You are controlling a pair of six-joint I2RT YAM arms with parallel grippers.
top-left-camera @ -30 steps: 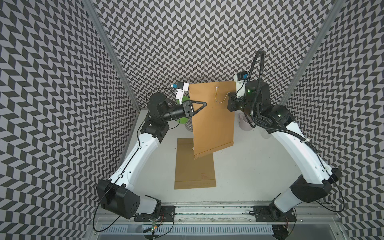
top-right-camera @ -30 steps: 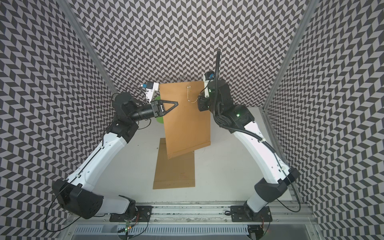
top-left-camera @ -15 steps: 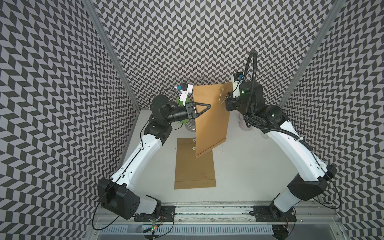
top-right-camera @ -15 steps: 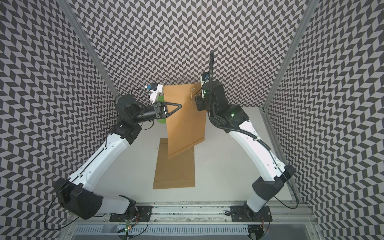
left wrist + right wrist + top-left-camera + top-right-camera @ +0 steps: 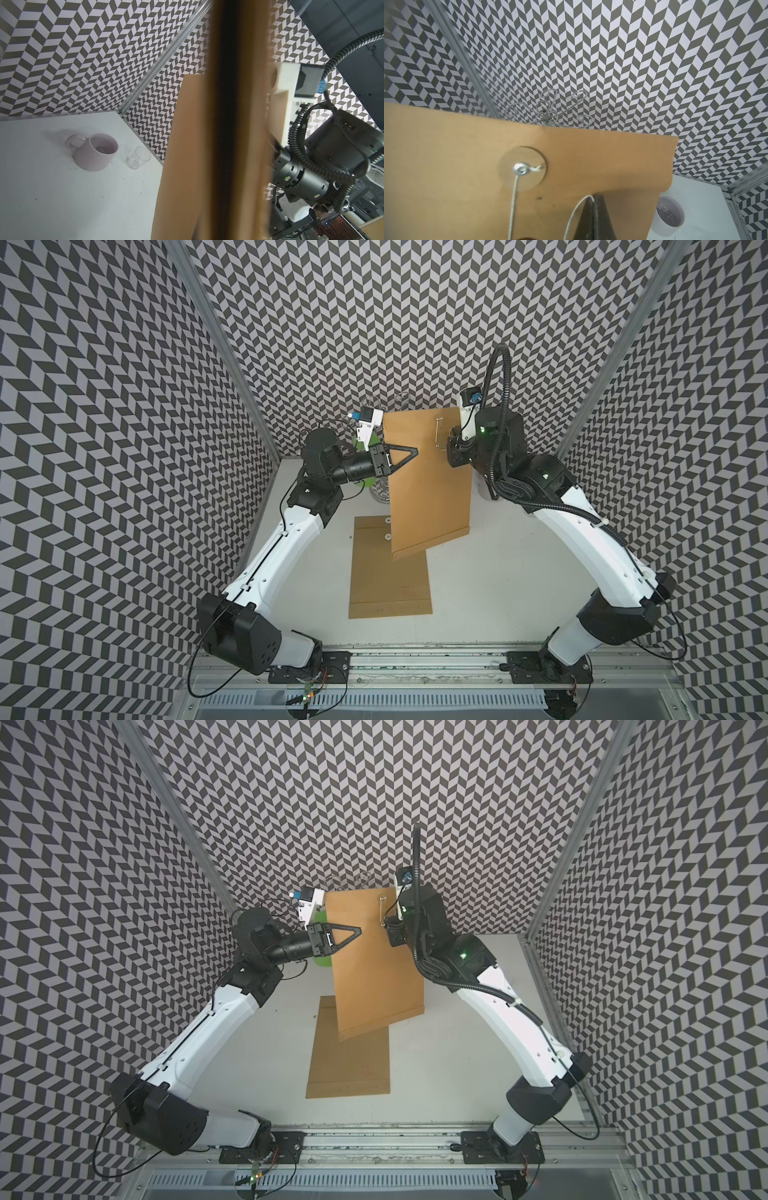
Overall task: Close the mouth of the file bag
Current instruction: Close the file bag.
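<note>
Currently I hold the file bag point(image 5: 428, 497) raised above the table point(image 5: 498, 593), left gripper point(image 5: 411, 451) clamped on its side edge and right gripper point(image 5: 593, 207) closed on the string point(image 5: 513, 197), which trails loose from the flap disc point(image 5: 527, 178), so I judge the winding not yet done.

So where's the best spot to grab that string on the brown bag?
Its loose end, from the side bearing the washer: there the string hangs as a slack loop in front of the file bag, free to pinch. The right pincer grips it so.
</note>
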